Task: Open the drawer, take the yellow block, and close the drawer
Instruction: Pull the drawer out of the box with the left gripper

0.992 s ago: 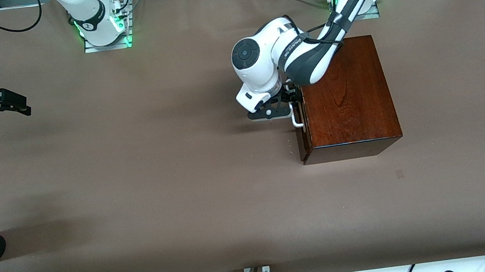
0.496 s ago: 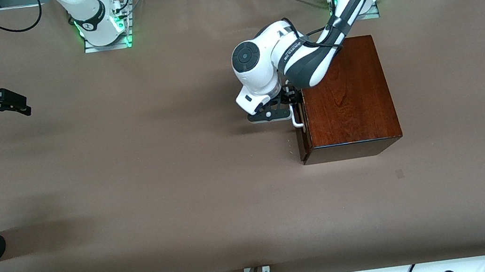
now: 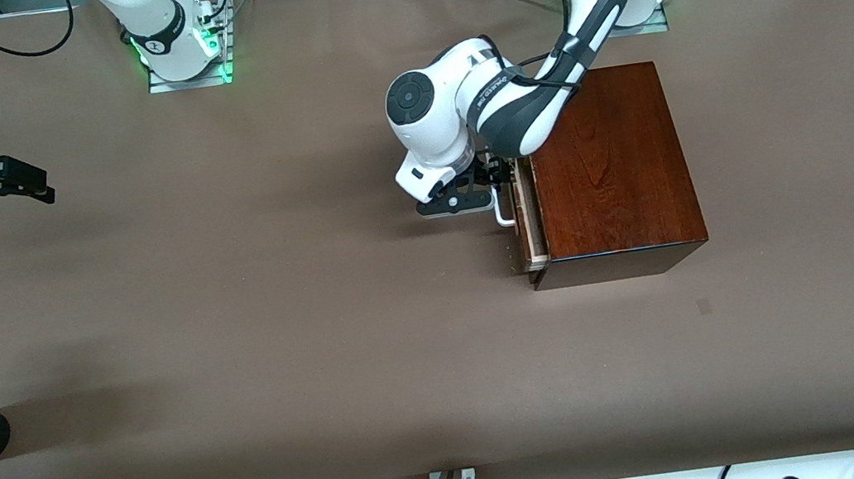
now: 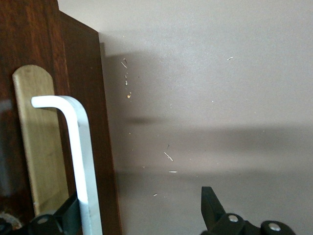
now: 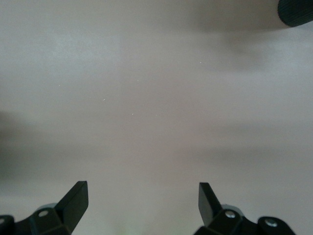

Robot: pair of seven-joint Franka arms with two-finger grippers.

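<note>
Left gripper [image 3: 498, 183]: fingers spread, hooked around white handle [image 4: 80, 161] to draw drawer [image 3: 528, 217] out. Right gripper [image 5: 142, 200]: spread, waiting over bare table [image 3: 235, 300].

Both arms are glossy white with dark grey joint bands and black cables, green lights glowing at their bases, each ending in black two-finger grippers, left gripper [image 3: 496, 179] and right gripper [image 3: 39, 187], with silver screws.
</note>
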